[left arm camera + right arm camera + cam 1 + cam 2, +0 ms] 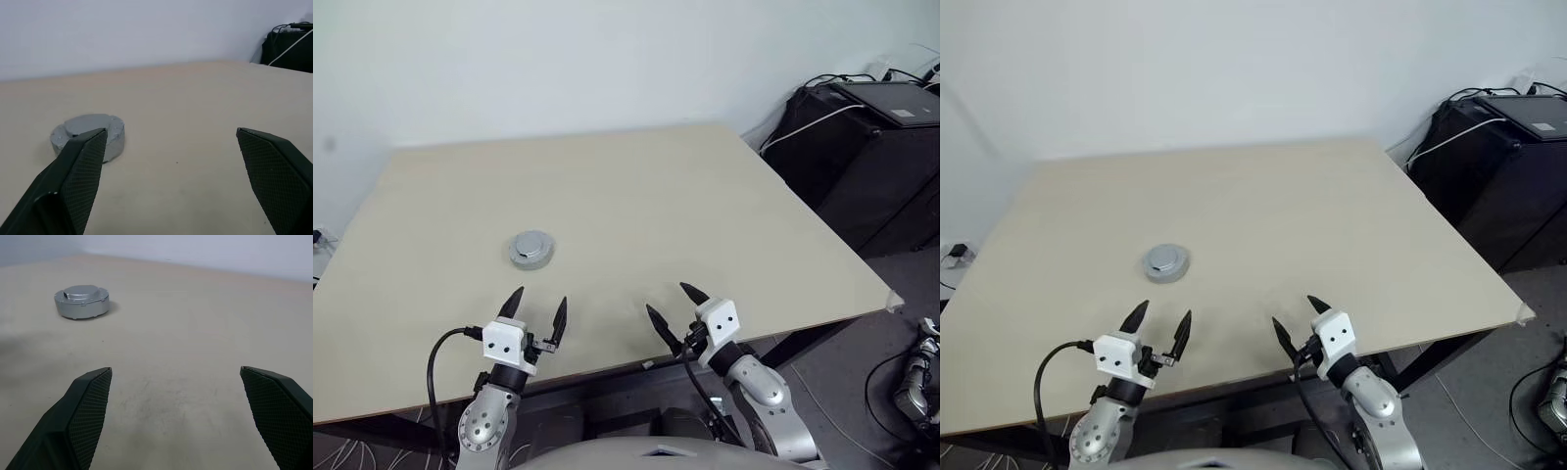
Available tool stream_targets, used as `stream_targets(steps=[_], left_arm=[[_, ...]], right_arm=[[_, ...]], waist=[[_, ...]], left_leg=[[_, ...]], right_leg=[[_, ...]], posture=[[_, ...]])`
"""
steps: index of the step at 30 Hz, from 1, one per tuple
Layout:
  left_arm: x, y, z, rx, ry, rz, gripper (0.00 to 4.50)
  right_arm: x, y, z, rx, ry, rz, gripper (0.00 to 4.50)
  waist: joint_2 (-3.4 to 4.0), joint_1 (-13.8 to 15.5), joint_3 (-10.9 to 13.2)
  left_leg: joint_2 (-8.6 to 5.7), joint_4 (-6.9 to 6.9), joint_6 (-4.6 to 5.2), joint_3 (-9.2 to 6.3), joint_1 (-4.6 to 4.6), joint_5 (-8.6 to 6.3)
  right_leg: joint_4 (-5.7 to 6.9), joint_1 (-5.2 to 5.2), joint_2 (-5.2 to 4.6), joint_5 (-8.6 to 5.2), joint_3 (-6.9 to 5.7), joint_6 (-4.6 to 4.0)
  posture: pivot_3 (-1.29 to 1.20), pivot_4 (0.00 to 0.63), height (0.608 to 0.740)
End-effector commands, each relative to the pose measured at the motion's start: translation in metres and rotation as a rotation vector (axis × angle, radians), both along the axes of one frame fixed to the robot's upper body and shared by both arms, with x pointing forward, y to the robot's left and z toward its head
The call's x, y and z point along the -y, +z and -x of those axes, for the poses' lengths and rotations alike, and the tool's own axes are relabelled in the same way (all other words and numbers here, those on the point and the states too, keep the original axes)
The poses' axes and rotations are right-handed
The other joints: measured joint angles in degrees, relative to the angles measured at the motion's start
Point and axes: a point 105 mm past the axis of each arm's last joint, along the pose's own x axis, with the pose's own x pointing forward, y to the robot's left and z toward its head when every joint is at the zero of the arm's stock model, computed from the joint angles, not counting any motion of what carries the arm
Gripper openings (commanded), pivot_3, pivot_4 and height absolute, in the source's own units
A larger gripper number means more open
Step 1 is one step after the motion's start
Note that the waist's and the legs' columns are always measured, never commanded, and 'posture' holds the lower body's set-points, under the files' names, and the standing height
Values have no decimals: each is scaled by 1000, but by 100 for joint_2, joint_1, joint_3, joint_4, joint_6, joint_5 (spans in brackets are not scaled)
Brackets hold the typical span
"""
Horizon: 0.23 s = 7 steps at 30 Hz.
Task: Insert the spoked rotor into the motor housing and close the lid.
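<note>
the lid (530,249) sits closed on the worktop (705,215), at about 12 o'clock from the left end effector (535,308), nearer than the right end effector (670,308). both wide open, empty. round, no long axis.

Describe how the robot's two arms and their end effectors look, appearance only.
Both arms are silver-grey metal with rounded joint housings. Each carries a white boxy block with small dark screw holes at the wrist. The left end effector and right end effector each have two black, pointed, tapering fingers with a fine crosshatched grip texture. A black cable loops alongside each forearm.
</note>
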Motion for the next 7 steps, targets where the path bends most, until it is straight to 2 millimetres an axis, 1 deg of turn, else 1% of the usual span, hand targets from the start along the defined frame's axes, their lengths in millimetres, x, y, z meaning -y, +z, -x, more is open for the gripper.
stream_targets(steps=[1,7], left_arm=[[6,9,-3,49,-27,8,4459],[10,11,-3,53,-36,18,4459]], right_arm=[[-1,16,-3,60,-7,-17,4500],[-3,18,-5,61,-8,-21,4500]], waist=[[-1,0,0],[0,0,0]], left_leg=[[0,0,0,0,0,0],[1,2,0,0,0,0]], right_leg=[[0,0,0,0,0,0],[0,1,0,0,0,0]], posture=[[0,0,740],[0,0,740]])
